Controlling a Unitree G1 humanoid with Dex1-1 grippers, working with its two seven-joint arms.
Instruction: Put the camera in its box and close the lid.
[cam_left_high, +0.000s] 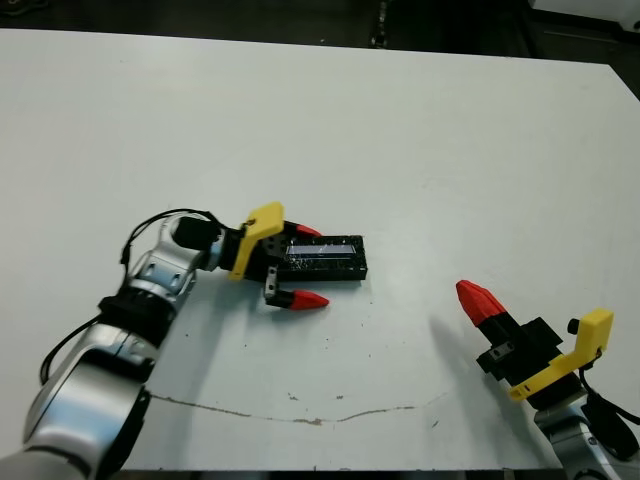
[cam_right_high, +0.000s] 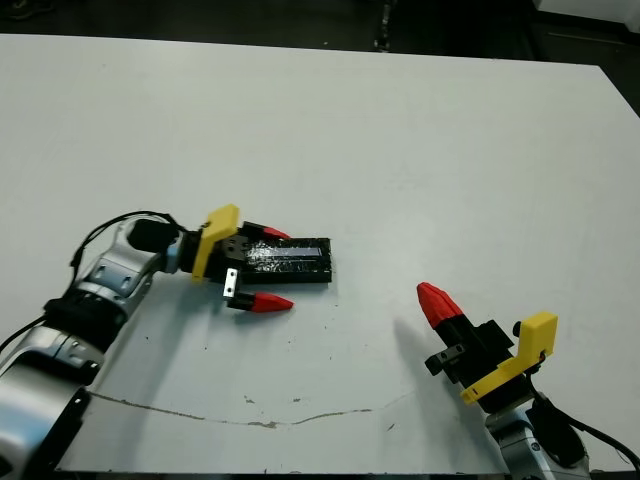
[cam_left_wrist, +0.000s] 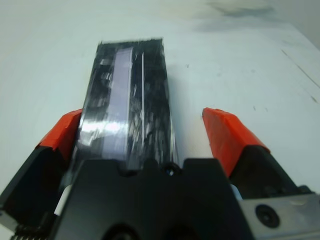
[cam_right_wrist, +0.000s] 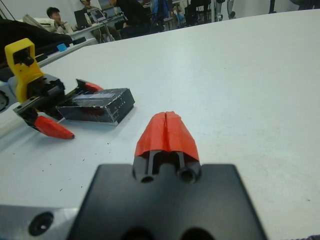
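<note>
Spreading wide and white across the views, the table (cam_left_high: 420, 130), marked with a thin scratch line (cam_left_high: 300, 415) near the robot's edge, and backing onto a room with people seated at desks (cam_right_wrist: 55, 17) beyond the far side. Lying left of centre, the lid (cam_left_high: 325, 257), shiny and crinkled, apparently sitting closed over the box with walls and camera hidden beneath; straddling its near end, the left gripper (cam_left_high: 302, 265) with fingers spread apart. Hovering well apart at the right, the right gripper (cam_right_wrist: 166, 131), fingertips pressed together on nothing, arm partly cut off.
</note>
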